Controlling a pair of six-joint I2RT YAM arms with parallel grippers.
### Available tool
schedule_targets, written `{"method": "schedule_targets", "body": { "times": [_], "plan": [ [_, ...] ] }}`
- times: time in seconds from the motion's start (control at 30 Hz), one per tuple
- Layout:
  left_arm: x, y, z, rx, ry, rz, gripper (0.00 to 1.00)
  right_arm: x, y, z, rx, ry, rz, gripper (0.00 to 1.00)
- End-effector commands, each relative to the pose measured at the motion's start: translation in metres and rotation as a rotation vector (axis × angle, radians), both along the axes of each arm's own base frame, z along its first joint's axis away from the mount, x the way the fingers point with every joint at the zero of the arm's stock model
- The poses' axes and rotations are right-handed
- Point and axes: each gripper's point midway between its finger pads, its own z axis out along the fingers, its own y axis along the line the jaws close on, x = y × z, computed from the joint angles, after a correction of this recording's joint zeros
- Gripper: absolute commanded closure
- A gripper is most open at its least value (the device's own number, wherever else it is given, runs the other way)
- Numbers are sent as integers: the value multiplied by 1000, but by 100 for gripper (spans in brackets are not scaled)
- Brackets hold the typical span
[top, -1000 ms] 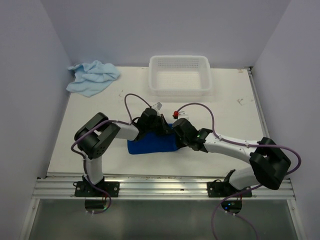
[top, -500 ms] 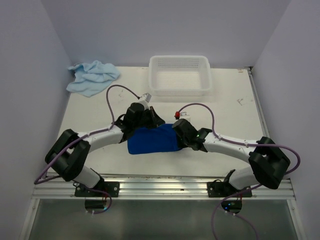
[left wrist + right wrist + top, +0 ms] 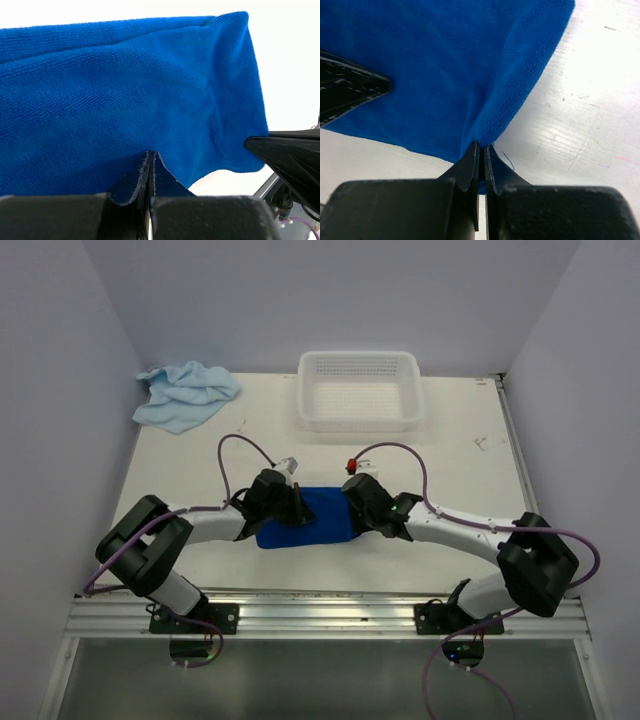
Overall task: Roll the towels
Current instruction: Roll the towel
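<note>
Nearest: a metal rail (image 3: 330, 612) along the front edge of the counter (image 3: 450, 455), both arm bases bolted to it. Just beyond, a little left of centre, the dark blue towel (image 3: 318, 520), lying on the counter as a wide flattened band, its near edge close to the rail but clear of it.

At the towel's left end, the left gripper (image 3: 288, 504), fully shut but empty, its tips at the flat cloth. In the left wrist view, terry smooth beneath the closed jaws. At the right end, the right gripper (image 3: 354, 502), clamped tight on the dark blue towel, cloth rising from between the closed jaws in the right wrist view. Grippers facing each other across the towel, each showing in the other's wrist view as a black wedge.

Open room: broad counter right of the towel out to the right edge, and a band of surface beyond the towel up to the basket. Tighter on the left, with the left arm's elbow out near the left edge and wall.

Farther back, centred at the far edge: a white perforated basket (image 3: 360, 420), upright, its mesh floor showing all across. Far left corner, against the wall: the pale blue towel (image 3: 187, 393), crumpled in a heap, beside the basket rather than in it, well apart from both grippers.
</note>
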Motion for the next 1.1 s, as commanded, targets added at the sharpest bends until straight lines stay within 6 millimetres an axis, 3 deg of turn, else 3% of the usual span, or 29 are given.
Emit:
{"method": "schedule_targets", "body": {
  "times": [0.0,0.5,1.07],
  "plan": [
    [12,-9,10,-25,-61,-29,100,10,23,19,58,-36,34,100],
    [9,-8,5,-23,-52,-34,100,-2,55,6,54,3,148,100],
    [9,-9,6,-27,-52,-36,100,-7,65,-13,44,40,177,100]
  ]
}}
